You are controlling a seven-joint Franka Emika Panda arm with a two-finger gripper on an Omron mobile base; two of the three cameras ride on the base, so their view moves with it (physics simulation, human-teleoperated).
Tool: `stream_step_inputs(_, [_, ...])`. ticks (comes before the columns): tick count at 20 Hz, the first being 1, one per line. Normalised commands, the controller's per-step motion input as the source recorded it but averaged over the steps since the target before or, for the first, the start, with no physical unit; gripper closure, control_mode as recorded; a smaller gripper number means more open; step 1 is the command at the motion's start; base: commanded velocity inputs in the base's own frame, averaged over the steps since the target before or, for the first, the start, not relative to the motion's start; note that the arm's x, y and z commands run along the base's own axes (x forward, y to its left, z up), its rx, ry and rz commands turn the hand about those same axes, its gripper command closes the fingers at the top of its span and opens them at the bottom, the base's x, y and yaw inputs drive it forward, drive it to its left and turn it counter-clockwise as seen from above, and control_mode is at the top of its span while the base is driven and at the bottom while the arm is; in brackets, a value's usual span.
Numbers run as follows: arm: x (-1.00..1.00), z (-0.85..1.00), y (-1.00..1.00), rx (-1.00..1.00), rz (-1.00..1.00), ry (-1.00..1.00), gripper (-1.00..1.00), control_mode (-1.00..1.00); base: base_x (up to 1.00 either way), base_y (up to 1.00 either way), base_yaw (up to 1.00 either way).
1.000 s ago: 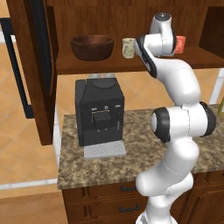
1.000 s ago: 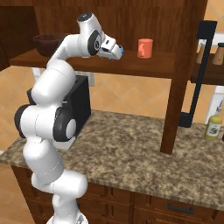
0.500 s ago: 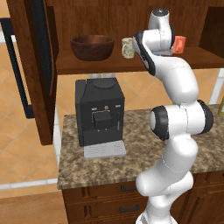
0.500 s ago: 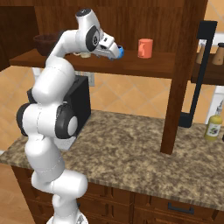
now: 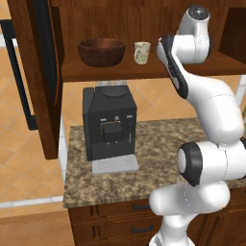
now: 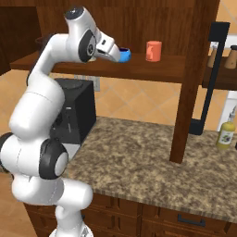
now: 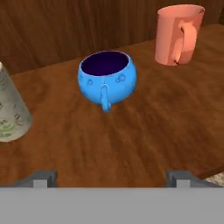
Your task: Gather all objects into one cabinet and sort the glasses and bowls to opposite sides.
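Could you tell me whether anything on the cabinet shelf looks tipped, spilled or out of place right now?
Nothing is tipped or spilled. The blue cup sits upright between the cream mug and the orange cup, well away from the wooden bowl. The gripper is open and apart from it.

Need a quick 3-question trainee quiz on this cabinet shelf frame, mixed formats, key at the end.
1. True or false: the gripper is shut on the blue cup.
2. On the cabinet shelf, what stands between the cream mug and the coral-orange cup?
A. the brown wooden bowl
B. the blue cup
C. the coffee machine
3. Fill in: the coffee machine stands on the granite ____, below the shelf.

Key:
1. False. The jaws are open and the cup stands free on the shelf ahead of them.
2. B
3. counter
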Motion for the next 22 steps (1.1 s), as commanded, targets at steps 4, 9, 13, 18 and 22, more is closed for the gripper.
stream_step_inputs(4, [-1.00, 0.06, 0.00, -0.04, 0.09, -0.46, -1.00, -1.00, 0.00, 0.00, 0.00])
stream_step_inputs(9, [-1.00, 0.40, 0.02, -0.08, 0.05, -0.57, -1.00, -1.00, 0.00, 0.00, 0.00])
stream_step_inputs(13, [-1.00, 0.75, 0.06, -0.06, 0.01, -0.62, -1.00, -1.00, 0.00, 0.00, 0.00])
stream_step_inputs(18, [-1.00, 0.88, 0.06, -0.01, 0.00, -0.57, -1.00, -1.00, 0.00, 0.00, 0.00])
stream_step_inputs(22, [-1.00, 0.98, 0.00, 0.00, 0.00, -0.54, -1.00, -1.00, 0.00, 0.00, 0.00])
